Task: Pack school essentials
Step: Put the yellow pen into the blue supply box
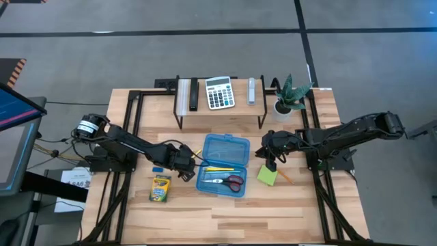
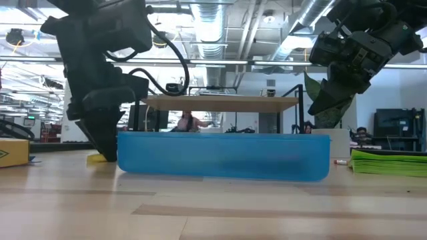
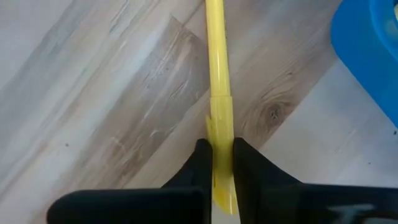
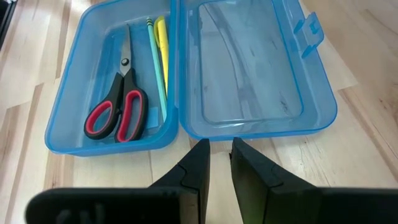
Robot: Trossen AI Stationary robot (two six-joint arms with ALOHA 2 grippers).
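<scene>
Crayon box [image 1: 160, 188] sits nearest the front edge of the table [image 1: 273, 219], left of the case, lying flat and untouched. Left gripper [image 1: 186, 164] is down on the table just left of the blue case [image 1: 222, 166], fingers [image 3: 200, 163] pinched shut on a yellow pen [image 3: 219, 93] that lies on the wood beside the case corner. Tiny blue eraser [image 1: 158, 169] is on the table under the left arm, just above the crayon box. Case is open and flat: front tray holds red-handled scissors [image 4: 118, 106], a green pencil [image 4: 155, 62] and a yellow pencil-like stick [image 4: 163, 50] side by side; empty lid half [image 4: 255, 68] lies hinged behind it. Sticky pad [image 1: 267, 175] is right of the case, with an orange pencil [image 1: 285, 176] just beside it. Right gripper [image 1: 271, 161] hovers off the table by the case's right end, above the pad, jaws narrow with a small gap, holding nothing. Far side: raised shelf [image 1: 218, 109] with calculator [image 1: 219, 92] on it, potted plant [image 1: 290, 96] at its right end.
</scene>
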